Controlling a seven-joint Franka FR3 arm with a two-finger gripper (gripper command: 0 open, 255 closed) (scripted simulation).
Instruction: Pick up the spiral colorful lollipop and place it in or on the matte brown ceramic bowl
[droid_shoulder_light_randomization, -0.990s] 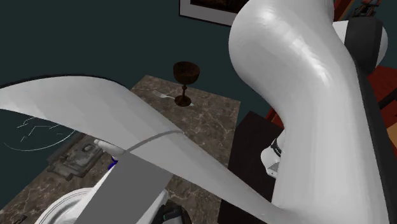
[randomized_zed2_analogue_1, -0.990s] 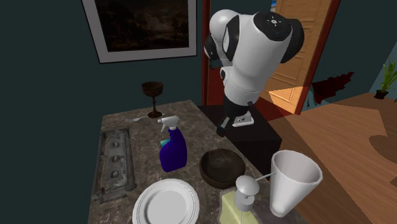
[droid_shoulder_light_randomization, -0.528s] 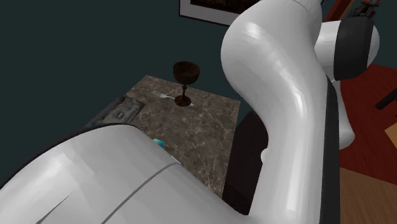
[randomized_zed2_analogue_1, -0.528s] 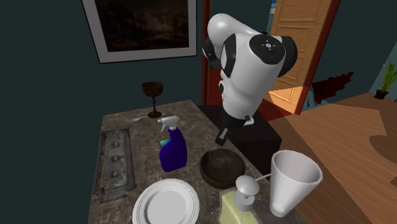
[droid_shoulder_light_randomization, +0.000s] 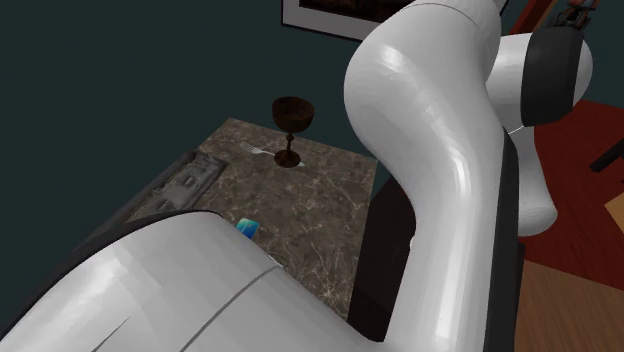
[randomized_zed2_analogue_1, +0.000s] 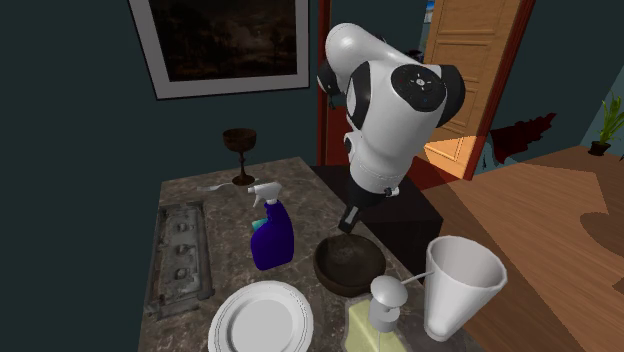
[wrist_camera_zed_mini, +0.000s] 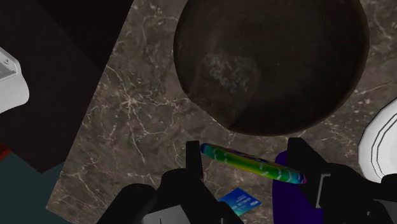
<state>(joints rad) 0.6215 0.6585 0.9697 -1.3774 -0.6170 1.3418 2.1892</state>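
Tool (wrist_camera_zed_mini: 245, 153) pinching lollipop (wrist_camera_zed_mini: 254, 164). Candy runs from finger to finger, striped green, blue and yellow. Dark brown bowl (wrist_camera_zed_mini: 273, 63) just past fingertips, apart from candy.

Second exterior view: tool (randomized_zed2_analogue_1: 347, 222) hangs over far rim of bowl (randomized_zed2_analogue_1: 350, 268), bowl at 6 o'clock from tool. Blue spray bottle (randomized_zed2_analogue_1: 272, 240) at 9 o'clock from bowl, near. White plate (randomized_zed2_analogue_1: 262, 322) at 7 o'clock. White cup (randomized_zed2_analogue_1: 460, 285) at 4 o'clock. Surface (randomized_zed2_analogue_1: 225, 215) edge close by bowl at 3 o'clock. Bare stone at 11 o'clock, toward goblet (randomized_zed2_analogue_1: 239, 150).
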